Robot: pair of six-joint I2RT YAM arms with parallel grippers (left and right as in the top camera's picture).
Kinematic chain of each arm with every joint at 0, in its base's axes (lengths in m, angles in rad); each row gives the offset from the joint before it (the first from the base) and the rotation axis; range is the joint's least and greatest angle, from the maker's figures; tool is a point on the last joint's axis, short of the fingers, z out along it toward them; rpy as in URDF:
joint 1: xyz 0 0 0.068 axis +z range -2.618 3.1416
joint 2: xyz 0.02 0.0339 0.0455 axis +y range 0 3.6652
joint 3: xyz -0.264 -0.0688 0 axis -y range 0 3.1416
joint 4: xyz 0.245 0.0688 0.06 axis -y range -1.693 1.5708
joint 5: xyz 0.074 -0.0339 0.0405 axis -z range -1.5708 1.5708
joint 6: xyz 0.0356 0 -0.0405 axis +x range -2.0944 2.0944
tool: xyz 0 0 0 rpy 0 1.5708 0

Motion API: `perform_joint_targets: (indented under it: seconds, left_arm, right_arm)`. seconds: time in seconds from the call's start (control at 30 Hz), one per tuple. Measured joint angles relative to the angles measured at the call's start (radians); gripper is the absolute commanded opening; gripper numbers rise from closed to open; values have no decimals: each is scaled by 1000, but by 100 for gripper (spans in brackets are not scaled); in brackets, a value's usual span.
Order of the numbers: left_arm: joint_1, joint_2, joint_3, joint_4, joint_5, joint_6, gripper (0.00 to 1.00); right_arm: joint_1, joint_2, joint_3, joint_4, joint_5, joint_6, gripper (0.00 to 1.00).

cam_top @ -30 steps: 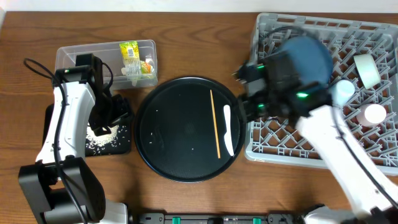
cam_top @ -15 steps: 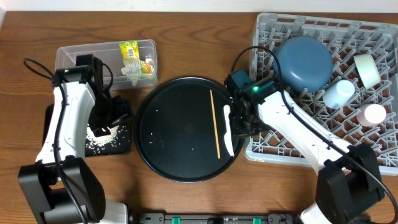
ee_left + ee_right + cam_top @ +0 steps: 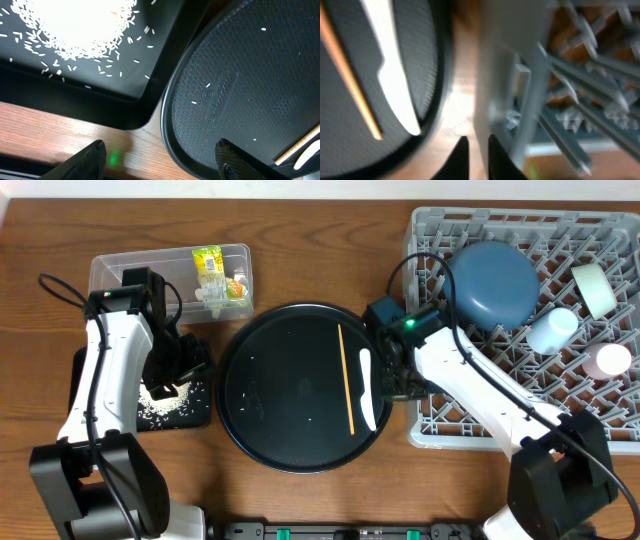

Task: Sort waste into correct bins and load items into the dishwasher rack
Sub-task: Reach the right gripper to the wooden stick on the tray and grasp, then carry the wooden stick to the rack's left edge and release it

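Note:
The grey dishwasher rack point(image 3: 520, 425) at the right holds a blue plate point(image 3: 493, 285), a cream bowl point(image 3: 593, 288), a pale blue cup point(image 3: 553, 330) and a whitish cup point(image 3: 607, 361). My right gripper point(image 3: 398, 385) is shut and empty, against the outside of the rack's left wall point(image 3: 495, 75). The wooden stick point(image 3: 346, 380) and a long white scrap point(image 3: 366, 390) lie on the round black tray point(image 3: 290, 410). Rice point(image 3: 160, 405) lies in the shallow black tray point(image 3: 80, 370). Wrappers point(image 3: 208, 262) are in the clear tub point(image 3: 120, 270). My left gripper point(image 3: 190, 365) is open and empty over the two trays' edges point(image 3: 162, 162).
In the left wrist view the rice pile point(image 3: 80, 25) sits in the black tray's corner point(image 3: 115, 107), beside the round tray's rim point(image 3: 240, 90) with a few stray grains. A strip of bare wood separates the round tray from the rack.
My right arm came down from over the rack to its left wall and pushed it. The rack with its dishes has slid a little to the right. The left arm is still.

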Motion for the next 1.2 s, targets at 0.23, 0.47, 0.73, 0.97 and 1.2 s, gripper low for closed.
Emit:
perform_joint_targets:
  seconds: [0.23, 0.47, 0.73, 0.97, 1.2]
  left_arm:
    - [0, 0, 0, 0, 0, 0, 72]
    - [0, 0, 0, 0, 0, 0, 72]
    - [0, 0, 0, -1, 0, 0, 72]
    - [0, 0, 0, 0, 0, 0, 72]
    - [0, 0, 0, 0, 0, 0, 72]
  right_arm:
    - [35, 0, 1, 268, -182, -126, 56]
    - [122, 19, 2, 386, -161, -62, 53]
    - [164, 171, 2, 428, -113, 44, 49]
    - [206, 258, 8, 439, -76, 103, 21]
    - [217, 269, 19, 425, -42, 124, 1]
